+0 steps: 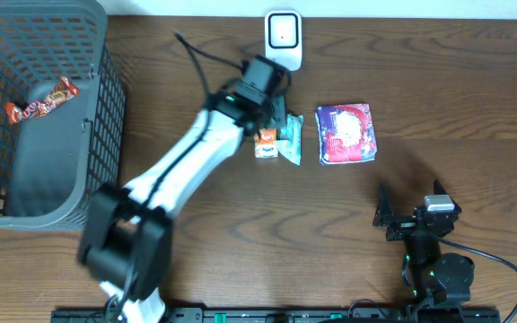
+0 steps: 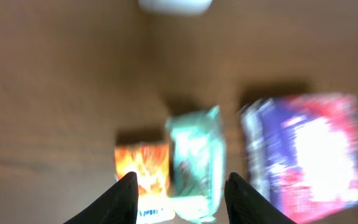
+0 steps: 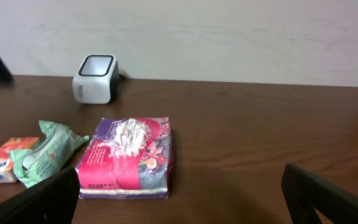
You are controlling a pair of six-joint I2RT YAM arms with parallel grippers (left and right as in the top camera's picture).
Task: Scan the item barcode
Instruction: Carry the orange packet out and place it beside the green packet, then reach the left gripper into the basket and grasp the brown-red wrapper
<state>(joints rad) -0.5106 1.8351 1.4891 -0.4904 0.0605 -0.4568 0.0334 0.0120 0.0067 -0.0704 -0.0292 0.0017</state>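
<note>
Nearest me, my right jaws stand wide apart above the counter point(image 1: 240, 224), clamped on nothing. Farther out, my left jaws are parted too and hold nothing. They hang just above the orange packet point(image 2: 143, 165) and the green packet point(image 2: 196, 155), which lie side by side with the purple tissue pack point(image 1: 346, 134) just beside them on the right, though my left wrist view is blurred. Beyond them the white scanner point(image 1: 283, 38) stands at the counter's far edge, and off to the left a candy bar point(image 1: 41, 100) lies in the grey basket point(image 1: 106, 117).
</note>
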